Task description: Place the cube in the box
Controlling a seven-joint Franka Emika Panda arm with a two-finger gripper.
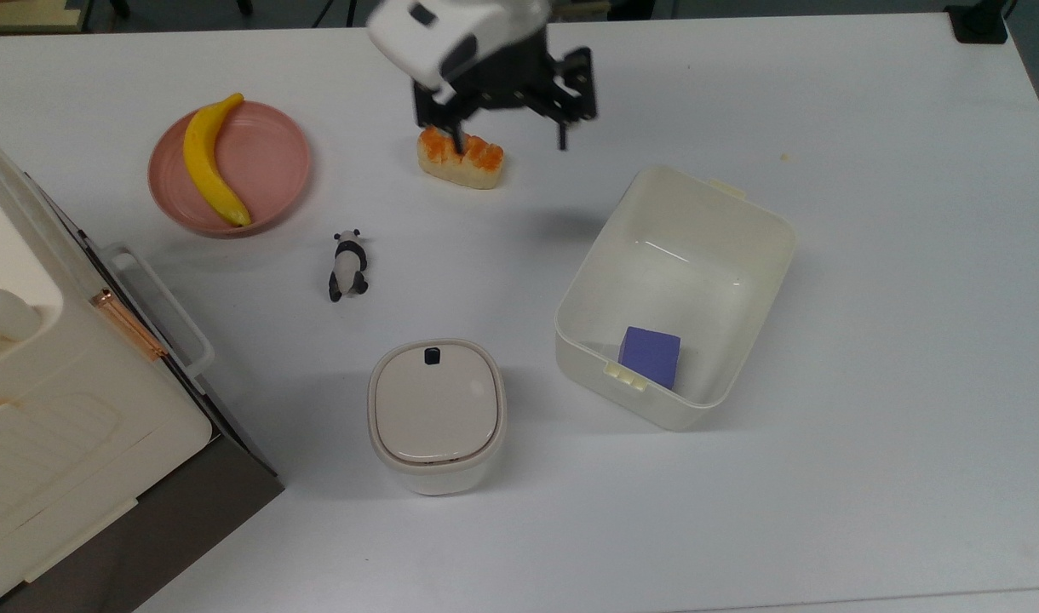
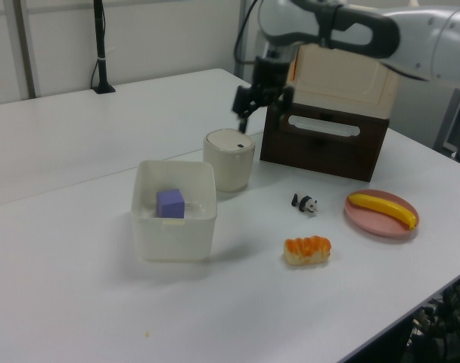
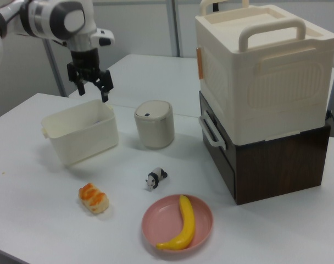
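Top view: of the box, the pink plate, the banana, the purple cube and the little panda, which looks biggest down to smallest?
Largest to smallest as they look in the top view:
1. box
2. pink plate
3. banana
4. cube
5. panda figurine

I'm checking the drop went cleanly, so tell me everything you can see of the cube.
The cube is a small, matte purple-blue block with plain flat faces. It sits flat on the floor of the cream-white box, by the middle of the end wall with the latch tab, at the top view's lower left. Nothing grips it: the open pincer is well away from the box, over the sushi piece.
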